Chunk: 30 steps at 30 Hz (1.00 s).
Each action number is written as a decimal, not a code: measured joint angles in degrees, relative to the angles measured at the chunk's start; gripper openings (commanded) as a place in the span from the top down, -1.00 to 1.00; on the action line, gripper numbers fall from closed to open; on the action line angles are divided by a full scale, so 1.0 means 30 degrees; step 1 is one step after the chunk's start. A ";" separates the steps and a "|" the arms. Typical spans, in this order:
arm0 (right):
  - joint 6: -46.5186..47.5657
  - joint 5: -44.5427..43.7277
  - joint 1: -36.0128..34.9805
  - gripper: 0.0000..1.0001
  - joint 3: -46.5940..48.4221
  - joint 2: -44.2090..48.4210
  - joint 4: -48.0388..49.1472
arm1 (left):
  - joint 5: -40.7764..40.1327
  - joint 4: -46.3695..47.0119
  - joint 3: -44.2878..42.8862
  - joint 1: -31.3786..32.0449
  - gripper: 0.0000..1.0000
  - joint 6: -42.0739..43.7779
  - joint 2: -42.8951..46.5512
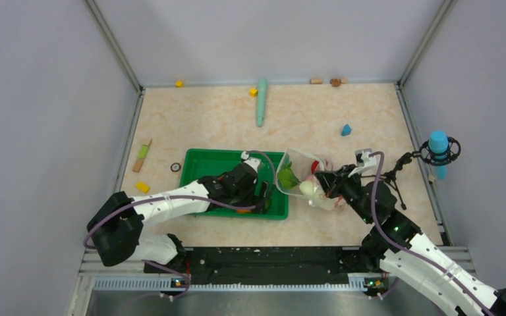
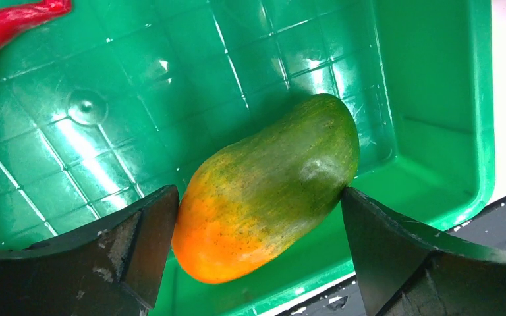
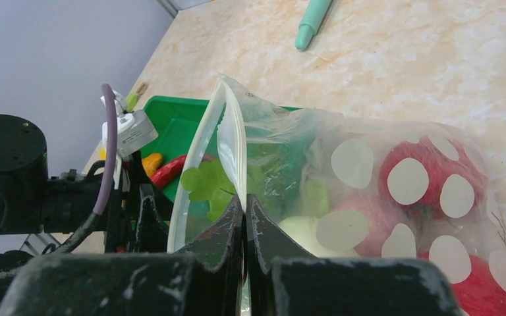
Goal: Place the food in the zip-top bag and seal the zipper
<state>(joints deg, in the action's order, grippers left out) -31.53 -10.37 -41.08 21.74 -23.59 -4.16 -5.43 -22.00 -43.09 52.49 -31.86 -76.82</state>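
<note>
Mango lies within wide-spread left hand; right hand pinches bag.

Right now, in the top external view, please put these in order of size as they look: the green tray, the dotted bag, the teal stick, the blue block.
Largest to smallest:
green tray
dotted bag
teal stick
blue block

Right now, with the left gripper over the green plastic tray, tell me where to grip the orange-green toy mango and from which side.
Grip the orange-green toy mango across its narrow belly, coming straight down from above. It lies flat on the green plastic tray floor, slanted between the open left gripper fingers, which bracket its longer span. A slight wrist turn would probably seat them better.
</note>
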 measured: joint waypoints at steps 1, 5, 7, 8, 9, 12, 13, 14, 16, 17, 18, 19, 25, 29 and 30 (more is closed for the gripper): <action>0.0000 0.0000 0.0000 1.00 0.0000 -0.0051 0.0000 | 0.0036 0.0102 0.0000 0.0000 -0.89 0.0102 -0.0095; 0.0000 0.0029 0.0000 1.00 0.0000 -0.0153 0.0000 | 0.0277 0.0350 -0.0386 0.0000 -0.66 0.0248 -0.0801; 0.0000 0.0036 0.0000 1.00 0.0000 -0.0153 0.0007 | 0.0474 0.0430 -0.0678 0.0000 -0.60 0.0262 -0.1217; 0.0000 0.0044 0.0000 1.00 0.0000 -0.0153 0.0000 | 0.0525 0.0488 -0.0816 0.0000 -0.58 0.0284 -0.1392; 0.0000 0.0044 0.0000 1.00 0.0000 -0.0153 0.0000 | 0.0539 0.0539 -0.0954 0.0000 -0.58 0.0313 -0.1574; 0.0000 0.0051 0.0000 1.00 0.0000 -0.0146 0.0000 | 0.0554 0.0692 -0.1231 0.0000 -0.60 0.0313 -0.1967; 0.0000 0.0051 0.0000 1.00 0.0000 -0.0146 0.0000 | 0.0554 0.0758 -0.1311 0.0000 -0.63 0.0306 -0.2091; 0.0007 0.0051 0.0000 1.00 0.0000 -0.0146 0.0000 | 0.0561 0.0816 -0.1384 0.0000 -0.66 0.0306 -0.2208; 0.0007 0.0051 0.0000 1.00 0.0000 -0.0146 0.0000 | 0.0612 0.0903 -0.1574 0.0000 -0.72 0.0306 -0.2441; 0.0007 0.0051 0.0000 1.00 0.0000 -0.0138 0.0000 | 0.0670 0.0962 -0.1661 0.0000 -0.74 0.0306 -0.2572; 0.0007 0.0051 0.0000 1.00 0.0000 -0.0146 0.0000 | 0.0743 0.1042 -0.1778 0.0000 -0.75 0.0306 -0.2725; 0.0007 0.0051 0.0000 1.00 0.0000 -0.0146 0.0000 | 0.0831 0.1107 -0.1858 0.0000 -0.76 0.0313 -0.2863; 0.0007 0.0044 0.0000 1.00 0.0000 -0.0138 0.0000 | 0.1071 0.0882 -0.1902 0.0029 -0.78 0.0612 -0.4095; 0.0007 0.0044 0.0000 1.00 0.0000 -0.0138 0.0000 | 0.1078 0.0787 -0.1902 0.0029 -0.41 0.0678 -0.4116; 0.0007 0.0044 0.0000 1.00 0.0000 -0.0138 0.0000 | 0.1093 0.0729 -0.1902 0.0029 -0.31 0.0714 -0.4116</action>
<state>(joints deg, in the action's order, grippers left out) -31.51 -10.24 -41.08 21.74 -24.01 -4.16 -2.15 -19.81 -48.80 52.58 -29.71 -89.17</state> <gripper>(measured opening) 0.006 0.776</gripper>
